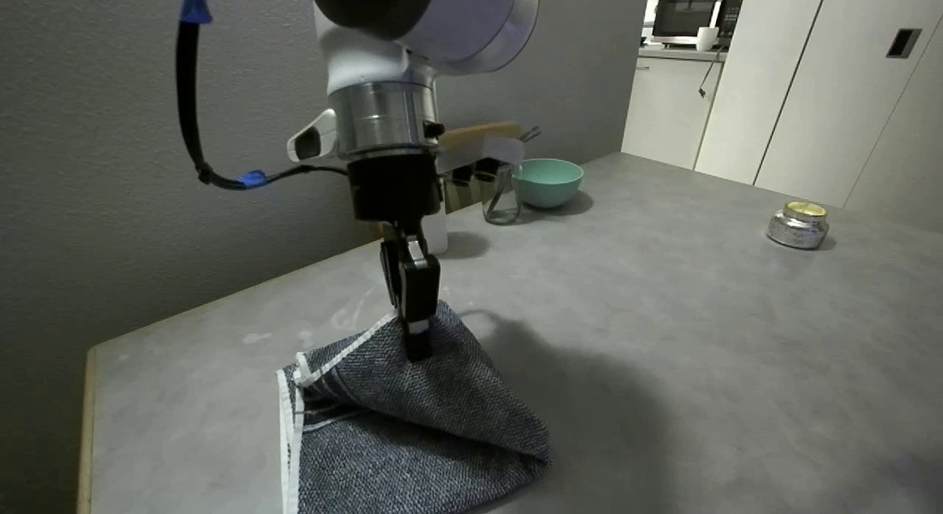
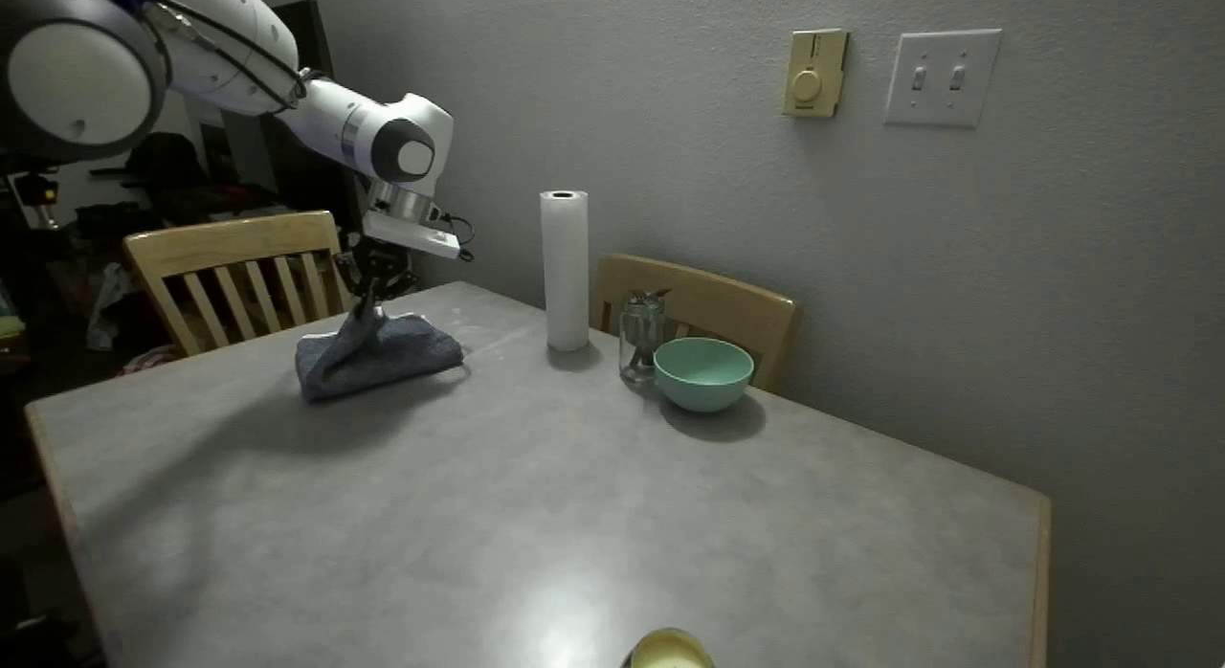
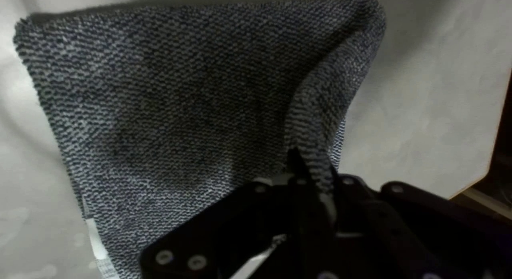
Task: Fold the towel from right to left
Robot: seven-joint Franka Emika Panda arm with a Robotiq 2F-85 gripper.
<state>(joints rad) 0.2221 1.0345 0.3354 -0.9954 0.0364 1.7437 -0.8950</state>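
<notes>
Some utensils (image 2: 642, 341) in glass jar (image 2: 627, 335)

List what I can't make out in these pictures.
Towel: lower end cut off by the picture's bottom edge in an exterior view.
Paper roll: mostly hidden behind the arm in an exterior view.
Yellow-topped jar: cut off by the bottom edge in an exterior view.
Pincer: grip depth too dark and blurred in the wrist view.

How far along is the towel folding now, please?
Done, apparently: the towel is partly doubled over, layers showing in an exterior view. In hand: the gripper pinches its raised fold. Left, probably: laying that fold flat and releasing, as it stands off the table.
</notes>
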